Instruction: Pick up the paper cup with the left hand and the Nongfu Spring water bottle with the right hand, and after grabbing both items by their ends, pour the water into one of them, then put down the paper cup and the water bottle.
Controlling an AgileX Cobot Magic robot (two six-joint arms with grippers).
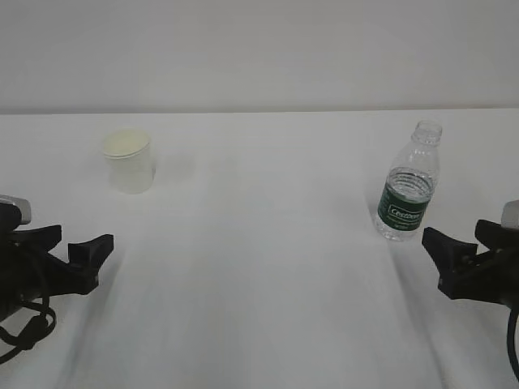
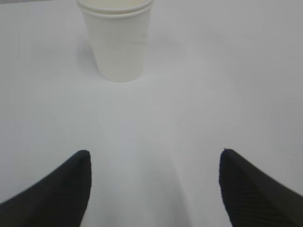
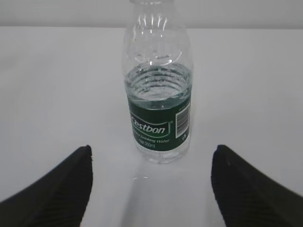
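Observation:
An off-white paper cup [image 1: 129,160] stands upright on the white table [image 1: 259,267] at the back left; the left wrist view shows the cup [image 2: 119,40] straight ahead. My left gripper [image 1: 79,241] is open and empty, short of the cup, at the left edge [image 2: 154,163]. The clear water bottle [image 1: 409,185] with a dark green label stands upright and capless at the right, with water [image 3: 158,81] up to the label's top. The bottle [image 3: 158,90] stands just beyond my right gripper [image 3: 151,158], which is open and empty at the right edge [image 1: 462,237].
A plain pale wall [image 1: 259,49] rises behind the table's far edge. White tabletop lies between the cup and the bottle and in front of both grippers.

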